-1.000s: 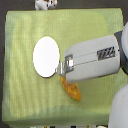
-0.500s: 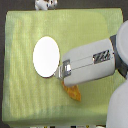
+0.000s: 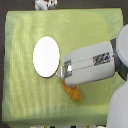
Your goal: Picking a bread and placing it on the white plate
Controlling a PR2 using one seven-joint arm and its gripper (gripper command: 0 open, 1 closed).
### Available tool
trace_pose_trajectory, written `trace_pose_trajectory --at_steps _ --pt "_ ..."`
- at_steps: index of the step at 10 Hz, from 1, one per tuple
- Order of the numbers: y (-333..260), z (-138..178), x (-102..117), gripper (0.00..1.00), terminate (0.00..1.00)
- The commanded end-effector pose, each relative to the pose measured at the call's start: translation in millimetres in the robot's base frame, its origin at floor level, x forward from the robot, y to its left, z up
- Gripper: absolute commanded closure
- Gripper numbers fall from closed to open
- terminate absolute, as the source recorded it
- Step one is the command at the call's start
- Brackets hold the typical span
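The white plate (image 3: 46,56) is a plain oval lying flat on the green cloth, left of centre. My gripper (image 3: 63,71) reaches in from the exterior view's right, and its tip sits just off the plate's lower right rim. The bread (image 3: 72,92), golden-orange, pokes out from under the gripper's grey body, below and to the right of the plate. Only the upper part of the bread is hidden by the gripper. The picture is too blurred to show whether the fingers are open or shut, or whether they touch the bread.
A green cloth (image 3: 20,100) covers the table. A small white and brown object (image 3: 45,4) sits at the far top edge. The arm's bulky white body (image 3: 117,107) fills the lower right corner.
The gripper has shifted slightly downward in the view, toward the bread, covering more of it. Over the last half second it has barely moved. Plate and bread have stayed put.
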Motion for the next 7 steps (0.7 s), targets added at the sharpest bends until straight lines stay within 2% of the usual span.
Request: trace_pose_trajectory --at_steps 1,3,4,7 --pt "10.9 -5.0 1.9 0.00 0.00" --pt "10.5 -1.0 0.5 0.00 0.00" --pt "12.5 0.7 -2.9 1.00 0.00" --pt "13.2 2.1 0.4 1.00 0.00"
